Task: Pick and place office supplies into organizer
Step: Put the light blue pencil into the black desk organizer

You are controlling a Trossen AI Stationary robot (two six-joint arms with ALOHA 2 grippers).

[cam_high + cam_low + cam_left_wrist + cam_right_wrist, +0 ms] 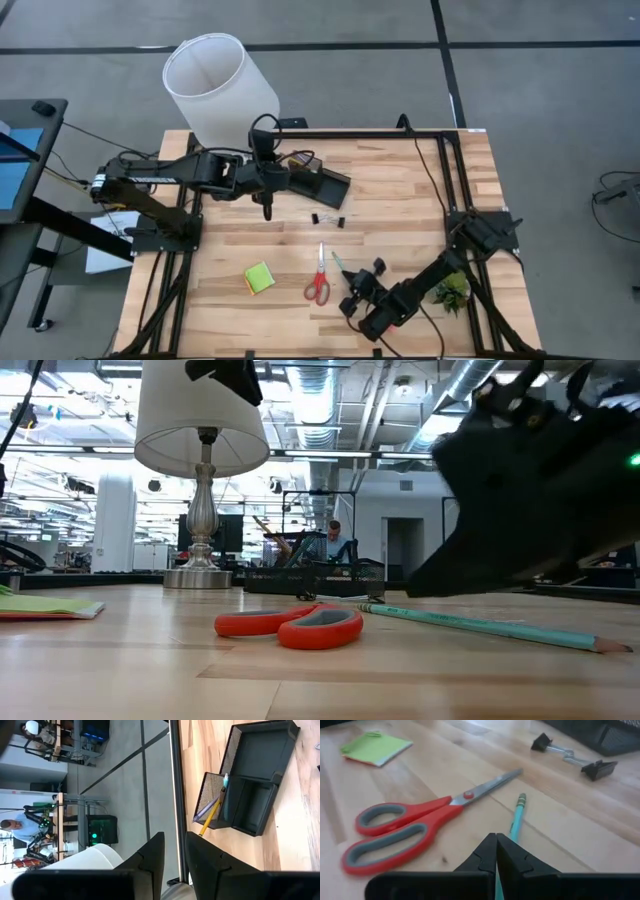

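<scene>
The black organizer [322, 182] [250, 780] stands at the table's far middle, with a purple pen, a yellow pencil and a teal pen leaning in its mesh cup [212, 802]. My left gripper [268, 207] [175, 855] hovers just left of it, open and empty. Red-handled scissors [319, 275] [410, 825], a teal pencil [340, 265] [517, 817], a lime-green sticky pad [260, 277] [375, 747] and black clips [328, 219] [570, 755] lie flat on the wood. My right gripper [352, 293] [496, 837] is shut, low over the pencil's pointed half. My right gripper stands over the teal pencil's shaft [510, 832], slanting down from the table's near right along the pencil. A teal strip shows through the slit between the fingers. The pencil lies flat on the table [480, 625]. Whether the fingers touch it, I cannot tell.
A white-shaded lamp [215, 85] [203, 420] stands at the far left corner, behind the left arm. A small green plant [452, 290] sits by the right arm's base. Black frame rails [445, 170] run along the table's sides. Bare wood lies between the clips and the scissors.
</scene>
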